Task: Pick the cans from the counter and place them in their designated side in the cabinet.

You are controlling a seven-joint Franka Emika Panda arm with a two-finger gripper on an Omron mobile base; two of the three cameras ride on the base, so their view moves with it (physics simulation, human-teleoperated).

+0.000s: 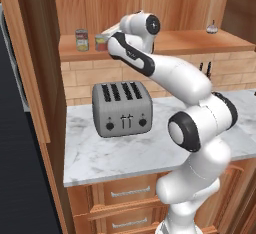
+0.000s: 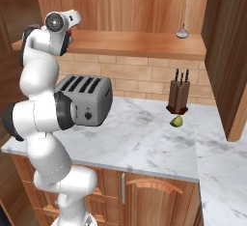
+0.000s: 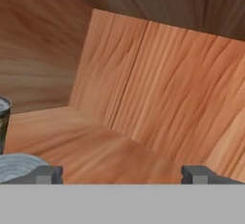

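A grey-topped can with a yellow band point(image 1: 102, 42) stands upright on the cabinet shelf point(image 1: 170, 42), toward its left end. Left of it stands a silver-topped can with a pale label point(image 1: 82, 40). My arm reaches up to the shelf, and its wrist point(image 1: 114, 30) is just right of the grey-topped can. In the hand view my gripper point(image 3: 123, 174) is open, fingers wide apart, with nothing between them. A grey can top point(image 3: 18, 166) lies just outside the left fingertip point(image 3: 48, 174), and another can's edge point(image 3: 4, 122) shows further left. The mostly red can is hidden.
A silver four-slot toaster point(image 1: 122, 108) stands on the marble counter point(image 1: 100, 158) under the shelf. A knife block point(image 2: 178, 94) and a small green piece point(image 2: 177, 120) sit further right. A small pale object point(image 2: 182, 32) rests at the shelf's right end. The cabinet's plank back point(image 3: 167, 84) faces the hand.
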